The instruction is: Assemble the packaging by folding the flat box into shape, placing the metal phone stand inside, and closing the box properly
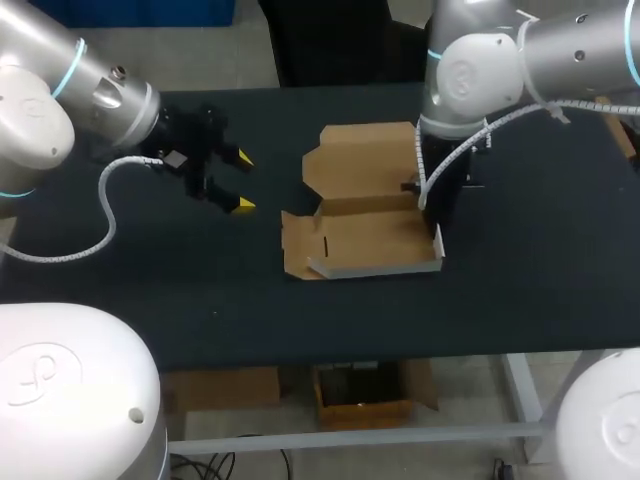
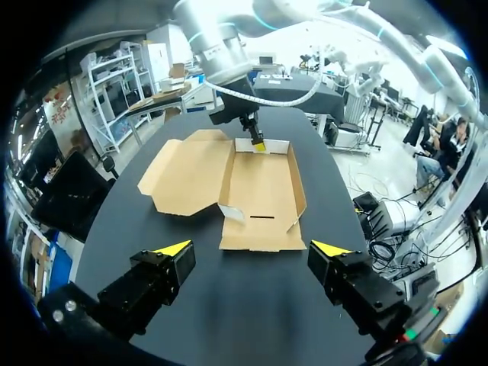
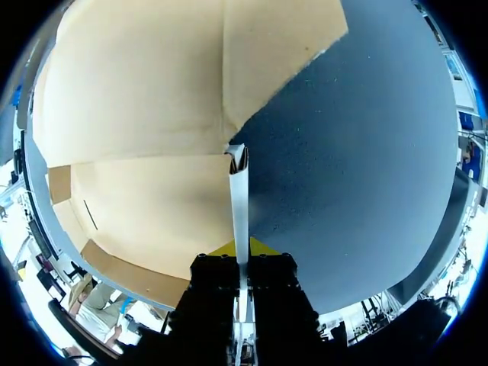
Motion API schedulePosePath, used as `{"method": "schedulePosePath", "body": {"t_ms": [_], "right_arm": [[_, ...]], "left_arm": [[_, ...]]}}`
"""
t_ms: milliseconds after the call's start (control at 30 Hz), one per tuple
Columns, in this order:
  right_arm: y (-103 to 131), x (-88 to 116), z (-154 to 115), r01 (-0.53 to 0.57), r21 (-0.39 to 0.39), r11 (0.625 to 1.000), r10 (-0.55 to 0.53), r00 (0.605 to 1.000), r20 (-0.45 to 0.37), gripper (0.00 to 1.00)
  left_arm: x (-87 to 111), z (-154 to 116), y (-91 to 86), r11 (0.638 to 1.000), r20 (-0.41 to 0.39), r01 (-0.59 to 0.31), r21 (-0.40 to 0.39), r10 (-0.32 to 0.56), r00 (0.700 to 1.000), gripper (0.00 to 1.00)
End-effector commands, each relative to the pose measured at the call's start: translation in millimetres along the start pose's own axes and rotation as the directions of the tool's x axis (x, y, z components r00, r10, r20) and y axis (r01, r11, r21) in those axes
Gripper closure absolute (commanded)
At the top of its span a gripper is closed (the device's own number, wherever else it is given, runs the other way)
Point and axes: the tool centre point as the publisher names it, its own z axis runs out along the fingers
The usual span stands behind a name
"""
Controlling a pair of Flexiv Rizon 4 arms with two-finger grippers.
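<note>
Partly folded, the cardboard box (image 1: 365, 240) sits on the worktop (image 1: 520, 290), its lid (image 1: 360, 155) lying open and flat. Our right gripper (image 3: 242, 248) is clamped on the box's raised side wall (image 3: 239, 198), whose white face we see from the left wrist; overhead, our right arm (image 1: 480, 70) hides that grip. Our left gripper (image 1: 243, 181) hovers beside the box, jaws wide apart, holding nothing.
</note>
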Motion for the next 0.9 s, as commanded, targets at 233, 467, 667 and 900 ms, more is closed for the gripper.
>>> {"method": "schedulePosePath", "body": {"t_ms": [233, 467, 667, 900], "right_arm": [[1.4, 5.1, 0.4, -0.015, -0.013, 1.0, 0.015, 1.0, 0.006, 1.0], [2.8, 5.6, 3.7, -0.017, -0.035, 0.999, 0.017, 1.0, -0.013, 1.0], [4.8, 7.1, 5.0, -0.013, -0.049, 0.999, 0.012, 1.0, -0.018, 1.0], [6.1, 8.1, 3.0, -0.014, -0.086, 0.996, 0.013, 1.0, -0.018, 0.99]], "left_arm": [[-0.6, -0.8, -0.5, 1.0, -0.004, 0.0, -0.005, 0.0, 1.0, 0.0], [-0.6, -0.8, -0.5, 1.0, -0.004, 0.0, -0.005, 0.0, 1.0, 0.0], [-0.6, -0.8, -0.5, 1.0, -0.004, 0.0, -0.005, 0.0, 1.0, 0.0], [-0.6, -0.8, -0.5, 1.0, -0.004, 0.0, -0.005, 0.0, 1.0, 0.0]]}}
